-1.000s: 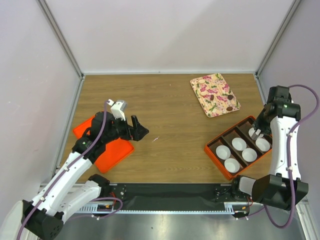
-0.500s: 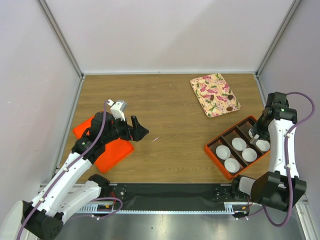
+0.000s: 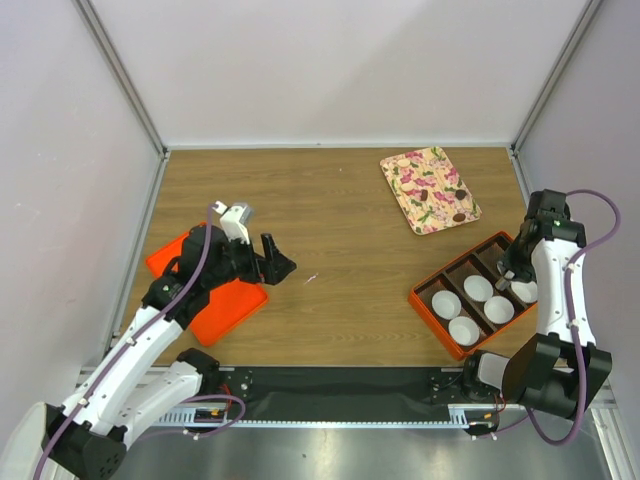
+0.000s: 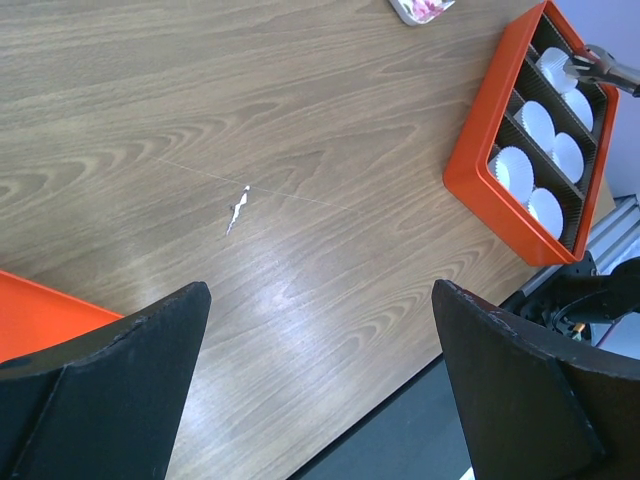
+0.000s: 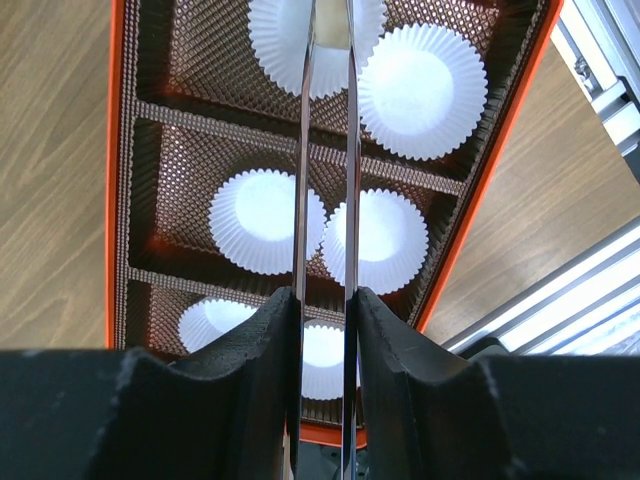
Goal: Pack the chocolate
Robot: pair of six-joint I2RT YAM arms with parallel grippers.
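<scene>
Right end effector (image 5: 327, 300) pinches tweezers (image 5: 327, 150) over the orange box (image 5: 113, 150), left end effector (image 3: 277, 254) spread, chocolate (image 3: 458, 216) on the floral tray (image 3: 415, 170): we judge the tips may snag a paper cup (image 5: 423, 90).

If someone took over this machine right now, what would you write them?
Left gripper: open, empty, above the table.
Right gripper: shut on tweezers, tips over the paper cups in the orange box; whether the tips carry anything cannot be seen.
Chocolate: dark pieces on the floral tray.
Done: no cup in view holds chocolate.
Left: carry the pieces into the cups.
</scene>
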